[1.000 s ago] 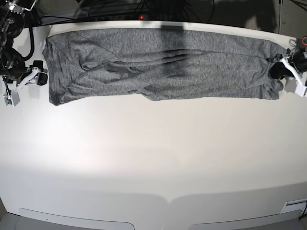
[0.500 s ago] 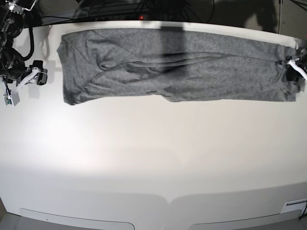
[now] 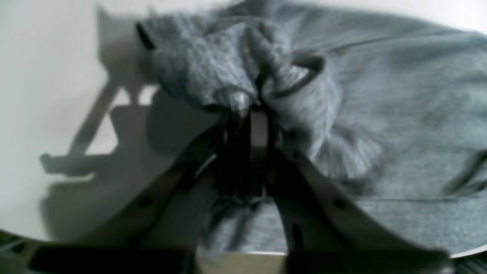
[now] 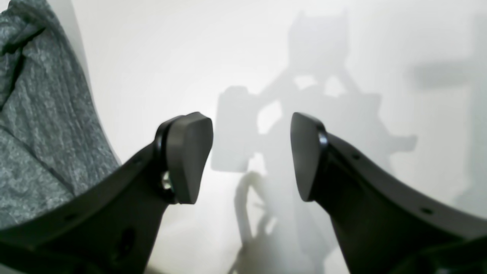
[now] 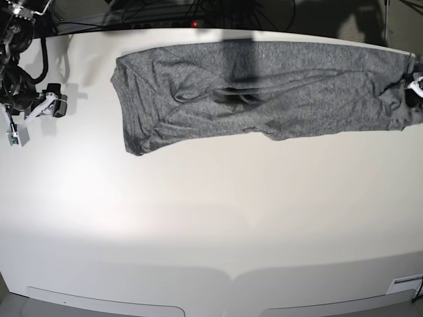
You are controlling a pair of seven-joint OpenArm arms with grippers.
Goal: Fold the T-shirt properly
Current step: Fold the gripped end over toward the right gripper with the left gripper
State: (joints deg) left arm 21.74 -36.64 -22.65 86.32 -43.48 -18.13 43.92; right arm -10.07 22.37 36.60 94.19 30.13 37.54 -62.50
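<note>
A broad white table (image 5: 211, 224) fills the view; beyond its far edge, black cables (image 5: 198, 13) lie in darkness.

Heathered soft knit T-shirt (image 5: 264, 86) on smooth matt white table (image 5: 211, 218).

Heather-grey T-shirt (image 5: 264, 89), mottled light and dark all over, plain with no print, crossed by darker grey folds and one dark shadow band. White, unpatterned table (image 5: 211, 218) all around the T-shirt, brightest just below its left end, shaded pale grey toward the near edge. Black fingers (image 4: 190, 156) and black arms on the right gripper (image 4: 251, 156), left of the T-shirt. White and black parts on the left gripper (image 5: 416, 89), at the T-shirt's right end.
</note>
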